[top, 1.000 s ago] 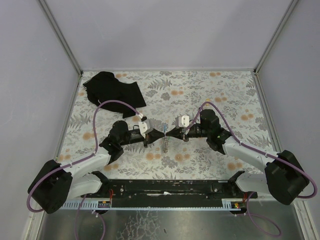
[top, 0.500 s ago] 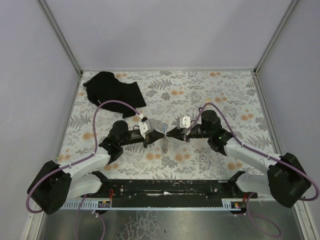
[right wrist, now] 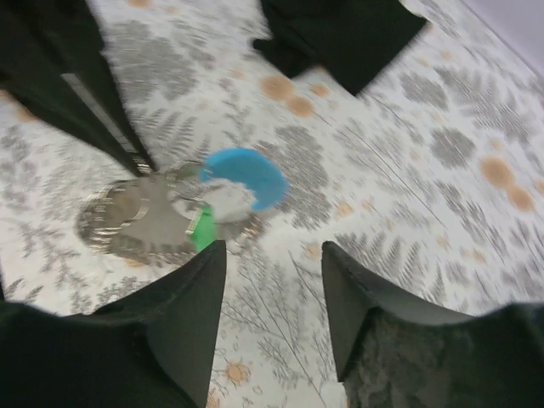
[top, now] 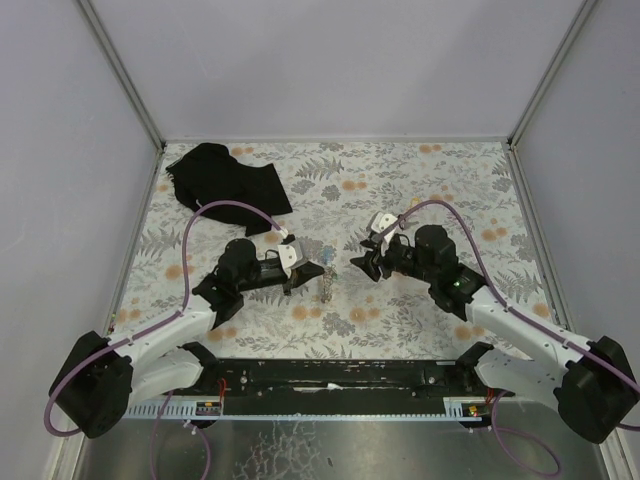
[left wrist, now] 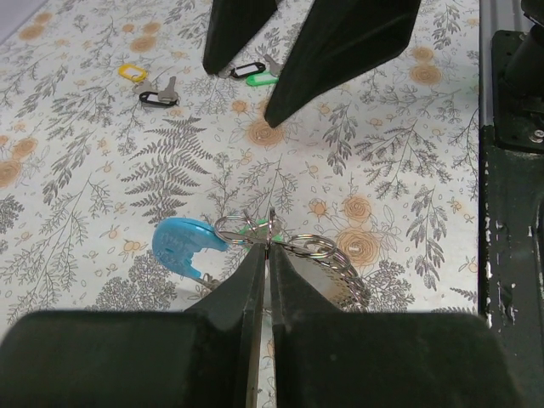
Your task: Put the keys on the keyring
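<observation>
The left gripper has its jaws clenched on the thin metal rings of the keyring, mid-worktop between the two arms. A green-tagged key sits at those rings, seemingly threaded on, though the blur leaves that unsure. The right gripper hovers just right of it, jaws released and empty. More keys lie loose on the worktop farther right; no container shows. Everything looks light, small and slippery. The wire ring should be springy and the chain floppy, so keys are best pinched by their flat plastic tags.
</observation>
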`<move>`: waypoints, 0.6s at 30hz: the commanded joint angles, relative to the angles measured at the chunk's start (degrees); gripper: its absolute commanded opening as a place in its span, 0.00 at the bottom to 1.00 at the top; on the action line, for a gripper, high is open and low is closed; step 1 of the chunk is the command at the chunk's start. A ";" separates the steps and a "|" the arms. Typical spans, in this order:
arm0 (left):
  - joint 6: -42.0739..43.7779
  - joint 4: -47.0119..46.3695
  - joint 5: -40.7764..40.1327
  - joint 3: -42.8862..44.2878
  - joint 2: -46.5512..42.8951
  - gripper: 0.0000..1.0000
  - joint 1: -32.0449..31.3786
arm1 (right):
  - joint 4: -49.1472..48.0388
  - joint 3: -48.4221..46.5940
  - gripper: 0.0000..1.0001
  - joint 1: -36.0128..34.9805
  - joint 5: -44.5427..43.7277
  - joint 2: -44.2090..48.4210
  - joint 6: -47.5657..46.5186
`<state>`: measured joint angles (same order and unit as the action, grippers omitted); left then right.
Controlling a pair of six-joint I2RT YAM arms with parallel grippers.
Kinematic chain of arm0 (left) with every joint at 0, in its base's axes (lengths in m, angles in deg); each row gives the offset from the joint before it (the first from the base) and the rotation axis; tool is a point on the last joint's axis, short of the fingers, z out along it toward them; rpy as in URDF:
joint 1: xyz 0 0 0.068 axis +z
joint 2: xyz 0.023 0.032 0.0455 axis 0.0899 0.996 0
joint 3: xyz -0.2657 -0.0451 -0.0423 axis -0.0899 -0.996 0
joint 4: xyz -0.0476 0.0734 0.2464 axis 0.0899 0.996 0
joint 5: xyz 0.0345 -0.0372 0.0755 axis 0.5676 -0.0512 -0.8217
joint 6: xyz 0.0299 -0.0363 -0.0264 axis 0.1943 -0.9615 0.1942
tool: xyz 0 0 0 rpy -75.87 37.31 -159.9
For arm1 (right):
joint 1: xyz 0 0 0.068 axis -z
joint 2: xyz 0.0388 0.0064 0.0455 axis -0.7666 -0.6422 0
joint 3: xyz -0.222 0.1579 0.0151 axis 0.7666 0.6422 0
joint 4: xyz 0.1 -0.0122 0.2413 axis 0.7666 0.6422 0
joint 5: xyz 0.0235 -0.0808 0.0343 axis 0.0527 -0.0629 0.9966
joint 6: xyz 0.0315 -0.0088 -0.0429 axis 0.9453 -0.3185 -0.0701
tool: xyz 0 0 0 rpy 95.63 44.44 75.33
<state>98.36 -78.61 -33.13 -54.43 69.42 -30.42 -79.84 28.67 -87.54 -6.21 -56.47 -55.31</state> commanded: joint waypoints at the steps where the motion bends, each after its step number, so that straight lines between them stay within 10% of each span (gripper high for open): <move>1: 1.70 1.29 -1.15 2.42 -1.73 0.00 -0.03 | 4.72 -2.38 0.62 -0.39 -20.88 3.45 9.75; 7: 1.11 0.72 -0.85 2.30 -1.36 0.00 -0.04 | 11.15 -2.59 1.00 -0.25 -40.72 4.76 17.06; 18: 0.02 -0.33 -1.26 2.29 -0.41 0.00 -0.02 | 19.66 -9.28 0.99 5.08 -51.09 -9.09 26.45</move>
<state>98.75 -76.62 -33.70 -54.04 68.94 -30.42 -61.50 23.07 -85.07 -53.78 -61.25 -33.10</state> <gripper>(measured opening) 0.009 0.986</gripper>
